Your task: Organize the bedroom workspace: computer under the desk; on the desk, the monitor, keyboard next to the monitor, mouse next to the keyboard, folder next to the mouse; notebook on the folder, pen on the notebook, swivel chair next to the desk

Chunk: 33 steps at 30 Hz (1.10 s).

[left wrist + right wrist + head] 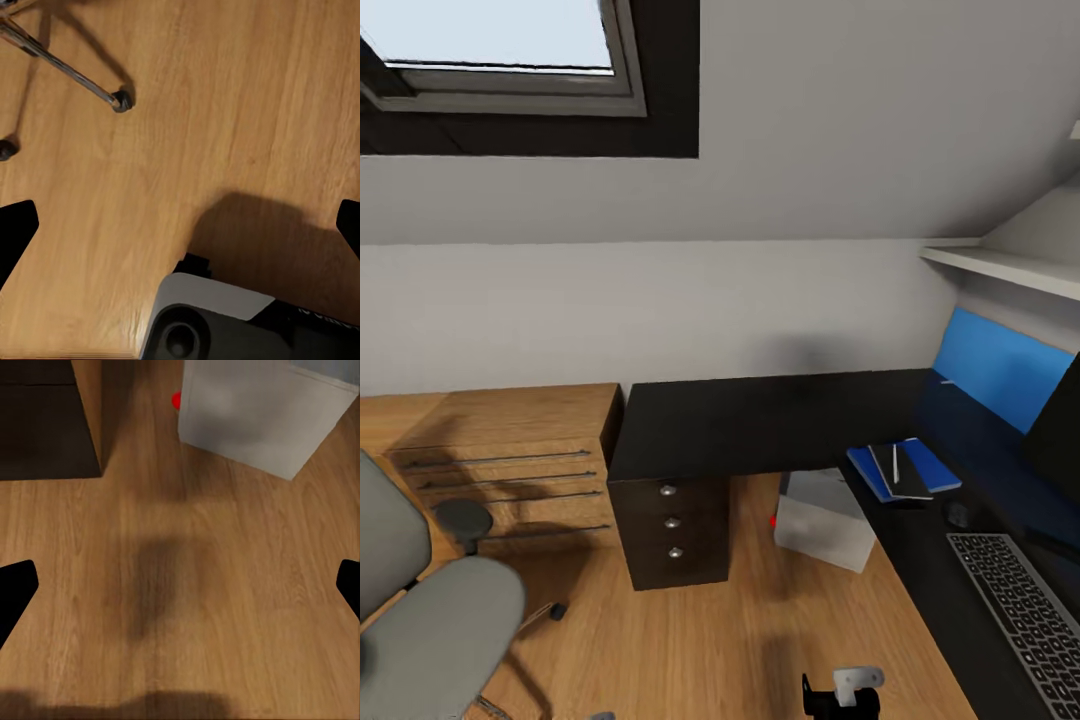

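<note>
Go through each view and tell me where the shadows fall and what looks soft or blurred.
Head view: a soft dark smudge on the wall above the desk, and the chair's shadow across the dresser. Left wrist view: a broad shadow on the floor ahead of the robot's base. Right wrist view: a blurry shadow patch mid-floor, and the computer looks soft-edged.

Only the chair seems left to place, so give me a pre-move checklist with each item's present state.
1. Light grey box-shaped computer under the long black L-shaped desk: ok.
2. Bright-blue flat folder on desk, grey-covered notebook on it, slim white pen on top: ok.
3. Small dark mouse between folder and black keyboard: ok.
4. Grey upholstered swivel chair beside desk: not ok, it stands apart, in front of the light-wood dresser.
5. Both jaws open and empty: ok.
</note>
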{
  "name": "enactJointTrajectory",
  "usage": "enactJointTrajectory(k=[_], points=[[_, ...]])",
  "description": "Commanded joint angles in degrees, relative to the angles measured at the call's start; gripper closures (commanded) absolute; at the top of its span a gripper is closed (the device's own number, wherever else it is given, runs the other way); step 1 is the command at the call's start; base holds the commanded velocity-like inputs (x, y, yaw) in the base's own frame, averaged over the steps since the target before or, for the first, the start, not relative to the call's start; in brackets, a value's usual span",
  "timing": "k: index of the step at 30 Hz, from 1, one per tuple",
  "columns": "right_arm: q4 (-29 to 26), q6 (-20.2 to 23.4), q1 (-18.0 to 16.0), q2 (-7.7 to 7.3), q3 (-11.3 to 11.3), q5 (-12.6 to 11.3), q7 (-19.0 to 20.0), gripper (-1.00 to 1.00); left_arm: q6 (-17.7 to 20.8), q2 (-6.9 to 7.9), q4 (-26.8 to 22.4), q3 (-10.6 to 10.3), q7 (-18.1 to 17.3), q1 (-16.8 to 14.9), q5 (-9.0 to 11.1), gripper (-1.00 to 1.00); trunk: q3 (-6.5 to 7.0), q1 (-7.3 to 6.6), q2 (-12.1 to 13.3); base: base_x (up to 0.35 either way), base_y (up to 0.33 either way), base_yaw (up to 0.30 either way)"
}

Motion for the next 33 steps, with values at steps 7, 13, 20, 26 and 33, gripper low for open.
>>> enactJointTrajectory(k=[7, 13, 20, 26, 33], points=[[-0.3, -0.2, 0.0, -0.05, 0.4, -0.7, -0.1, -1.0, -0.3, -0.84, 1.5, -0.5, 0.3, -0.1, 0.6, -1.0, -0.12, 0.04, -0.1, 0.0, -0.088, 0.279], [-0.4, -0.2, 0.0, -0.06, 0.4, -0.7, -0.1, -1.0, -0.3, -1.14, 2.1, -0.5, 0.2, -0.1, 0.6, -1.0, -0.12, 0.04, -0.1, 0.0, -0.005, 0.279], [-0.4, -0.2, 0.0, -0.06, 0.5, -0.7, -0.1, -1.0, -0.4, -1.18, 3.1, -0.5, 0.1, -0.1, 0.6, -1.0, -0.12, 0.04, -0.1, 0.0, 0.0, 0.279], [-0.4, -0.2, 0.0, -0.06, 0.5, -0.7, -0.1, -1.0, -0.4, -1.18, 3.1, -0.5, 0.1, -0.1, 0.6, -1.0, -0.12, 0.04, -0.1, 0.0, 0.0, 0.279], [-0.4, -0.2, 0.0, -0.06, 0.5, -0.7, -0.1, -1.0, -0.4, -1.18, 3.1, -0.6, 0.1, -0.1, 0.6, -1.0, -0.12, 0.04, -0.1, 0.0, 0.0, 0.279]])
